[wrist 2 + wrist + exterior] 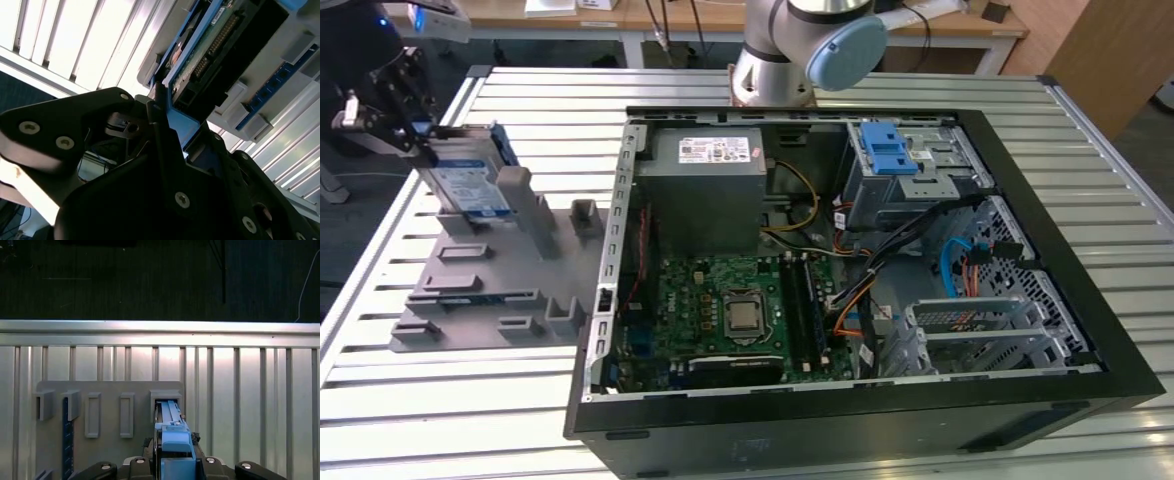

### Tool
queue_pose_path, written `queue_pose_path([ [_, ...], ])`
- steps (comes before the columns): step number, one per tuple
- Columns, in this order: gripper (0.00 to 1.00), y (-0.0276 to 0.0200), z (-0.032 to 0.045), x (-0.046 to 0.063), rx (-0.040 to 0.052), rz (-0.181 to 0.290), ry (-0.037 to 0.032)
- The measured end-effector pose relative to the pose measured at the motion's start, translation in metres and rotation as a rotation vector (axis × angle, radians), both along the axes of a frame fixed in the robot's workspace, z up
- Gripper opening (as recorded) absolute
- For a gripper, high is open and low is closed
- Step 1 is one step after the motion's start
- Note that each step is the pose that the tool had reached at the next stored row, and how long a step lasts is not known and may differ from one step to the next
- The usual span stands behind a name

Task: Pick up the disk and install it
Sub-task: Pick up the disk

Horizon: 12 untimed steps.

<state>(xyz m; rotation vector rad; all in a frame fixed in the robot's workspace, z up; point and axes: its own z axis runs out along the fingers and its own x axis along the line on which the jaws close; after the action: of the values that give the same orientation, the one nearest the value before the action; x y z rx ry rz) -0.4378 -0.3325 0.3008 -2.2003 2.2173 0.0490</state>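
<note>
Clamping disk [467,188], claw [422,145] at grey rack [487,295]

In the first wrist view the picture's edge is cutting off the gripper [172,442] and the disk [170,415], while in the exterior view a grey post [515,200] is hiding the disk's lower corner.

My claw [172,442] is matt black, with bright metal screws. The disk [464,185] is silver metal with blue plastic rails. The table [467,400] is ribbed, shiny metal.
</note>
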Motion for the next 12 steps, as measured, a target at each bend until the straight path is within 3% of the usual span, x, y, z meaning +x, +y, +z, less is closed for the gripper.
queue_pose_path([
  [12,0.36,0.0,0.0093,0.0,0.0,0.0,-0.0001],
])
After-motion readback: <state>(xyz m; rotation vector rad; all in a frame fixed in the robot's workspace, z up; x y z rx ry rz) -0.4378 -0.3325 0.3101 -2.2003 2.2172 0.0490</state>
